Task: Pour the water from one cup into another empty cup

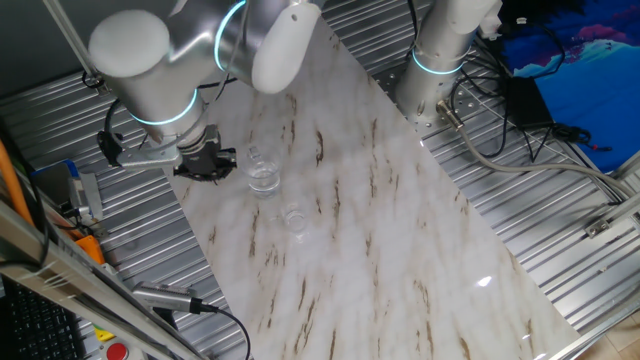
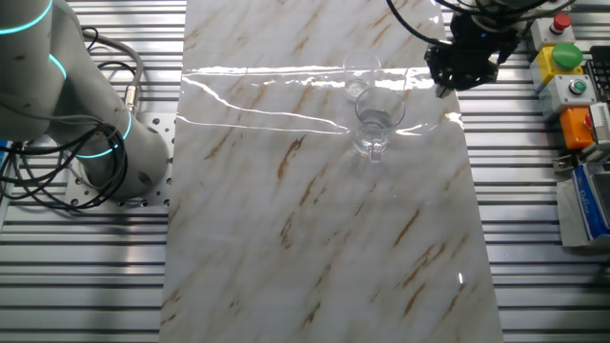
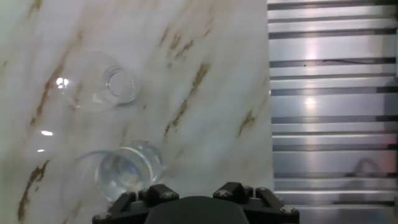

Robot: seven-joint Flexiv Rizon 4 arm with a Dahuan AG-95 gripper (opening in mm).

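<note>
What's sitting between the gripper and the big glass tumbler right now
Nothing: only bare marble tabletop separates the gripper from the larger tumbler, seen best in one fixed view.

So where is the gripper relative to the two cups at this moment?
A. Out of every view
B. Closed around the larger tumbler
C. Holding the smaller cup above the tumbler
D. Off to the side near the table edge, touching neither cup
D. The gripper sits near the edge of the marble table, apart from the larger tumbler and the smaller cup, both standing upright and untouched.
</note>
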